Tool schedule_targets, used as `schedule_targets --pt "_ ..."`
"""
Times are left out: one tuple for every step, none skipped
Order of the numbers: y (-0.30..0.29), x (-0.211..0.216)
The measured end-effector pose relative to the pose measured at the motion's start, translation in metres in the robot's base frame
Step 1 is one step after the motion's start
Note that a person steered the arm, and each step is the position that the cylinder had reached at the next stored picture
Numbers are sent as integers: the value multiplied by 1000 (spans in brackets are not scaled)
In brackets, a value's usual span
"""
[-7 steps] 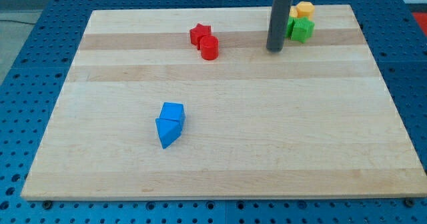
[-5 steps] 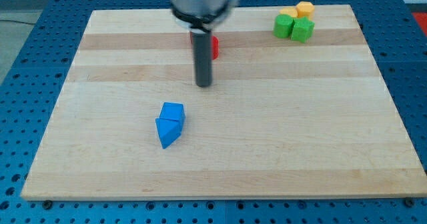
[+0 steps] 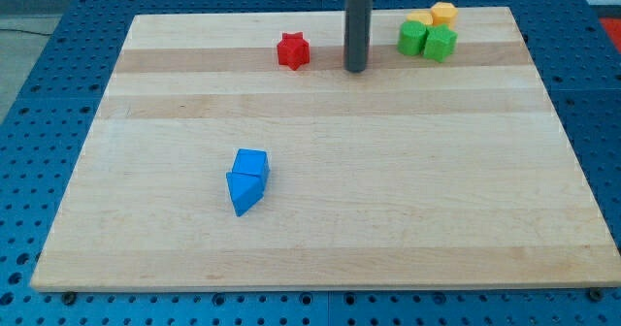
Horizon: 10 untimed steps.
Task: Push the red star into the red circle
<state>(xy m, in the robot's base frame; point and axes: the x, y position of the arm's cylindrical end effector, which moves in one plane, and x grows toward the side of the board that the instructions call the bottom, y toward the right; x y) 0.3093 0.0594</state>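
Here, in the camera view, my tip (image 3: 356, 69) rests on the desk (image 3: 320, 258), at three o'clock of the red star (image 3: 293, 50) and apart from it. No claw shows, so its state cannot be told. The red circle is possibly behind the rod.

Blue blocks (image 3: 248, 179) touching, board's (image 3: 388, 219) lower left; green (image 3: 427, 41), yellow-orange blocks (image 3: 434, 16) clustered top right

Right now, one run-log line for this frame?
my tip: view's right of red star, apart | red circle: not visible | green blocks, yellow blocks: top right | blue blocks: lower left
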Motion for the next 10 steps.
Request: schedule_targets --pt "2 -2" --pt "-49 6" --pt "-54 -27" --pt "-50 -51" --pt "10 -48" --pt "1 -40" --pt "-100 -40" --pt "-180 -55" --pt "-249 -31" --pt "-284 19"
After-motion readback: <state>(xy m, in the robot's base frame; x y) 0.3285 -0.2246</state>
